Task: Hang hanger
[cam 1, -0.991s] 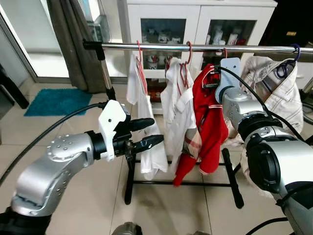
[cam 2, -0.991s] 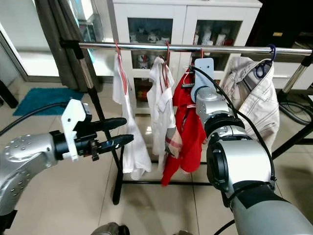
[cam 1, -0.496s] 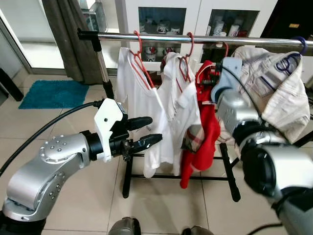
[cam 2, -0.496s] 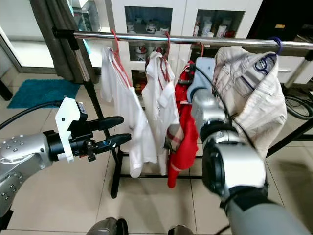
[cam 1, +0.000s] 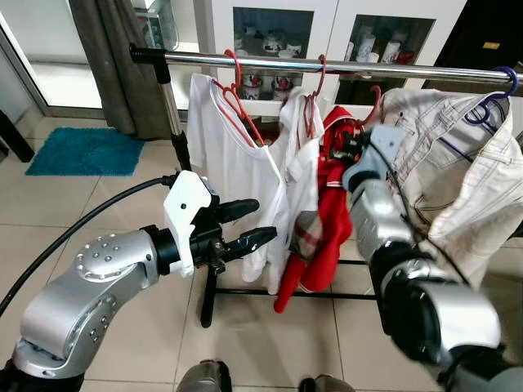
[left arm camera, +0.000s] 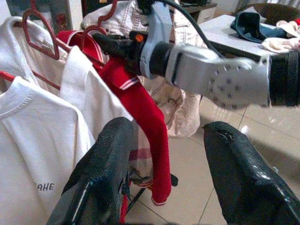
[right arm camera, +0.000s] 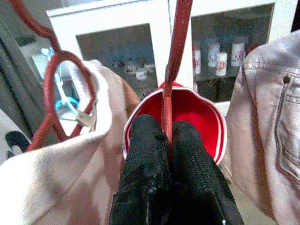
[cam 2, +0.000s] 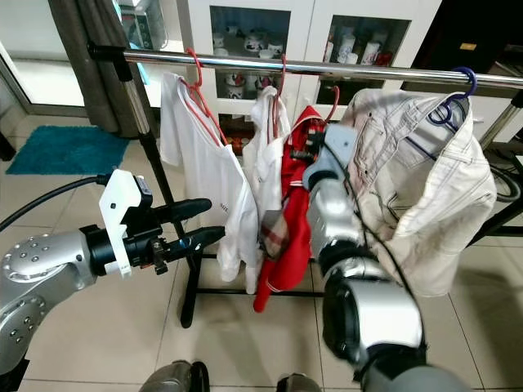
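A red hanger carries a red shirt. My right gripper is shut on the hanger's neck just above the collar, as the right wrist view shows, fingers pressed on the red stem. The hanger's hook sits a little below the metal rail, between a white shirt and the beige jacket. My left gripper is held open and holds nothing, low in front of the white shirts. In the left wrist view its fingers stand wide apart.
Two white shirts hang on red hangers on the rail. A beige jacket hangs on a blue hanger at the right. A white glass cabinet stands behind the rack. A teal mat lies left on the tiled floor.
The camera has shifted. The right arm with the red hanger sits lower against the rail than before, and the clothes have swung. The left gripper stays open.
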You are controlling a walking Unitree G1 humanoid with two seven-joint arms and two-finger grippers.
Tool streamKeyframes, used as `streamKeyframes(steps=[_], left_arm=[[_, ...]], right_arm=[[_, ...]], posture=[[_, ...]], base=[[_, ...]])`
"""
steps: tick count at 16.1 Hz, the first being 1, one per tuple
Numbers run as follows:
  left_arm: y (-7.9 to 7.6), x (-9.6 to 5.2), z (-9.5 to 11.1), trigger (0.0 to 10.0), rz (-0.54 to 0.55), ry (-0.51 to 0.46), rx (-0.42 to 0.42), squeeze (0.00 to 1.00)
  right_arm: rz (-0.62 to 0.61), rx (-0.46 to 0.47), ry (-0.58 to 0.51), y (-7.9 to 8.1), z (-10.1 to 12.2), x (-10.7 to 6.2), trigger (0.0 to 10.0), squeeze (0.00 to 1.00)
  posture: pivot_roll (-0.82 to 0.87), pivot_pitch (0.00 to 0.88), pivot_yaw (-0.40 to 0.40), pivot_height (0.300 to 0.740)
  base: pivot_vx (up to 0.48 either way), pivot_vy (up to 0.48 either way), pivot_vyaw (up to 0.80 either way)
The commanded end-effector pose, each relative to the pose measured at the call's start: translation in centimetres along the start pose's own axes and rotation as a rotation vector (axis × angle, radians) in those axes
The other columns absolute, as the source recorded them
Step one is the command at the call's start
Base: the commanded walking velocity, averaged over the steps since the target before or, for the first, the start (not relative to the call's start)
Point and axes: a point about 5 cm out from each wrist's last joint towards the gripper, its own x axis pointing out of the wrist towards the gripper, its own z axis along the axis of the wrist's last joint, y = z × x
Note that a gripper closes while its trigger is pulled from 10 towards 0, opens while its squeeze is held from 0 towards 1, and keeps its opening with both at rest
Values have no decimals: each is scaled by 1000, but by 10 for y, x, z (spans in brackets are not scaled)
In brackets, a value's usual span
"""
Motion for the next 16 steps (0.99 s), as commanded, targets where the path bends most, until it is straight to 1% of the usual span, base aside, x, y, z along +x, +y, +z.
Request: streamKeyframes(steps=[1, 2, 4, 7, 9, 11, 12, 14, 16], left_arm=[[-4, 0, 3, 10000, -7, -9, 16, 0], [-4, 0, 3, 10000, -5, -10, 17, 0], [-4, 2, 5, 10000, -1, -21, 21, 0], [-3, 4, 7, 10000, -4, -25, 24, 0], [-4, 4, 7, 10000, -7, -24, 26, 0], [-2, 4, 7, 10000, -8, -20, 30, 0], [-1, 4, 9, 10000, -10, -16, 36, 0], [0, 4, 9, 10000, -14, -12, 40, 0], [1, 6, 13, 10000, -30, -15, 51, 0]], right_arm=[[-1, 10, -128, -1, 22, 5, 10000, 0], [-2, 11, -141, 0, 23, 4, 10000, 0], [-29, 31, -218, -3, 36, 6, 10000, 0], [-38, 44, -251, -5, 45, 9, 10000, 0], [-46, 15, -194, -5, 48, 16, 10000, 0], [-56, 8, -157, -5, 57, 24, 10000, 0], [-59, 1, -115, -5, 65, 31, 10000, 0], [-62, -15, -75, -5, 68, 34, 10000, 0], [-61, -113, 116, -1, 67, 42, 10000, 0]], posture=[[82, 93, -39, 740], [82, 93, -39, 740], [80, 94, -34, 740], [82, 93, -32, 740], [81, 94, -30, 740], [85, 95, -30, 740], [88, 97, -31, 740], [89, 99, -30, 740], [89, 99, -30, 740]], base=[[0, 0, 0], [0, 0, 0], [0, 0, 0], [0, 0, 0], [0, 0, 0], [0, 0, 0], [0, 0, 0], [0, 0, 0], [0, 0, 0]])
